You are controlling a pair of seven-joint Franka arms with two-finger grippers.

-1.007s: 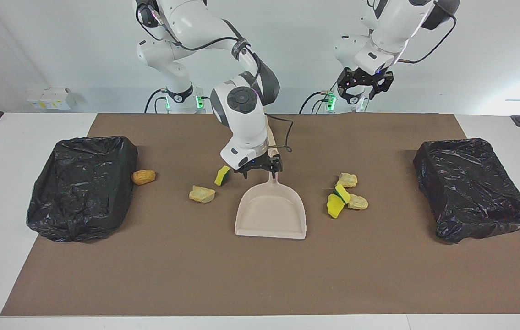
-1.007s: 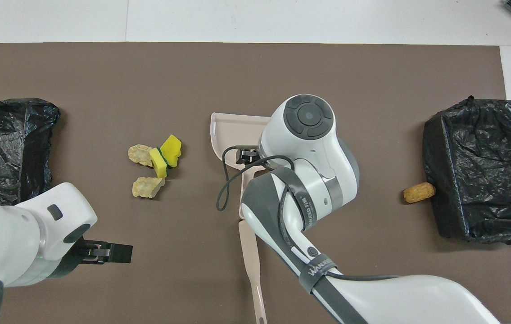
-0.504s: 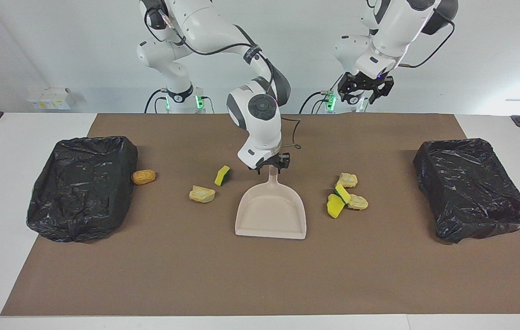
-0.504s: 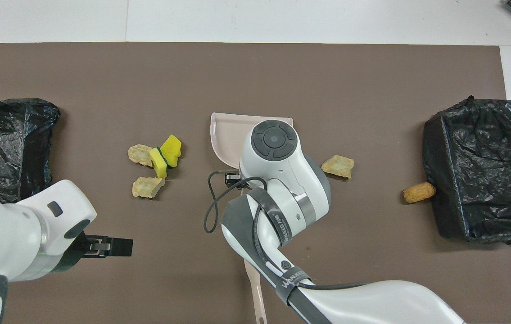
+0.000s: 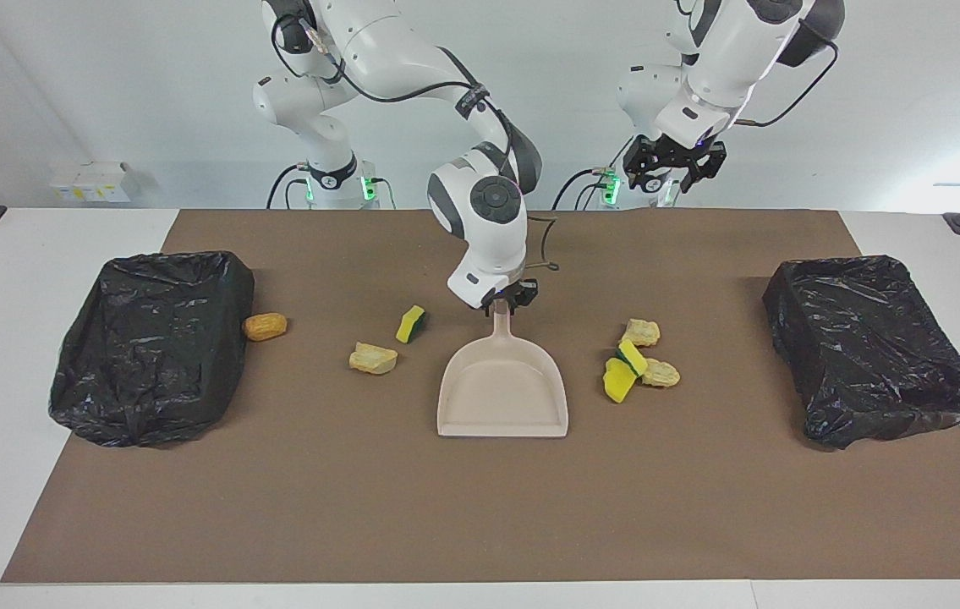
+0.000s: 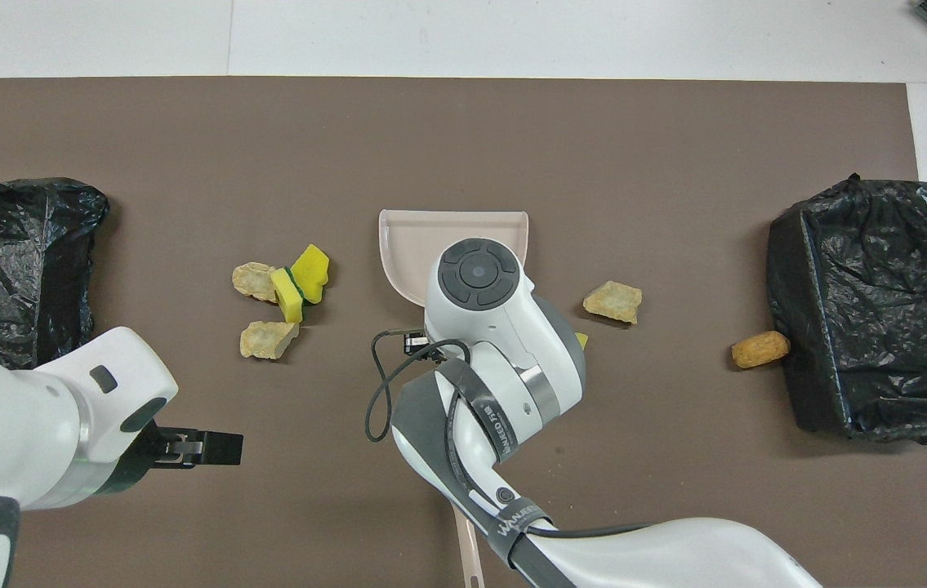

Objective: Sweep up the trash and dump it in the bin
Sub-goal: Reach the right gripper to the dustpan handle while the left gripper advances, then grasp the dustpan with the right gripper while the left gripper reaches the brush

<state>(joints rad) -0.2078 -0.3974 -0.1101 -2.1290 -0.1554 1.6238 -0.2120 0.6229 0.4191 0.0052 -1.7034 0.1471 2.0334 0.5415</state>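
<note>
A pale pink dustpan (image 5: pixel 503 389) (image 6: pixel 430 237) lies flat mid-table, its mouth pointing away from the robots. My right gripper (image 5: pixel 507 300) is down at the handle and closing on it; in the overhead view the wrist hides it. The trash lies on both sides of the pan. Toward the right arm's end are a yellow-green sponge bit (image 5: pixel 411 323), a tan lump (image 5: pixel 373 358) (image 6: pixel 612 300) and an orange lump (image 5: pixel 265 326) (image 6: pixel 759 349). Toward the left arm's end is a cluster of sponge and tan lumps (image 5: pixel 636 355) (image 6: pixel 283 298). My left gripper (image 5: pixel 672 169) (image 6: pixel 222 449) waits open, raised near its base.
Two bins lined with black bags stand at the table's ends, one (image 5: pixel 154 342) (image 6: pixel 863 302) touching the orange lump, the other (image 5: pixel 873 347) (image 6: pixel 14 261) at the left arm's end. A slim pale stick (image 6: pixel 470 547) shows under the right arm, nearer to the robots than the pan.
My right gripper slid along the handle toward the robots and began closing on it. The dustpan squared up slightly. The left gripper barely moved.
</note>
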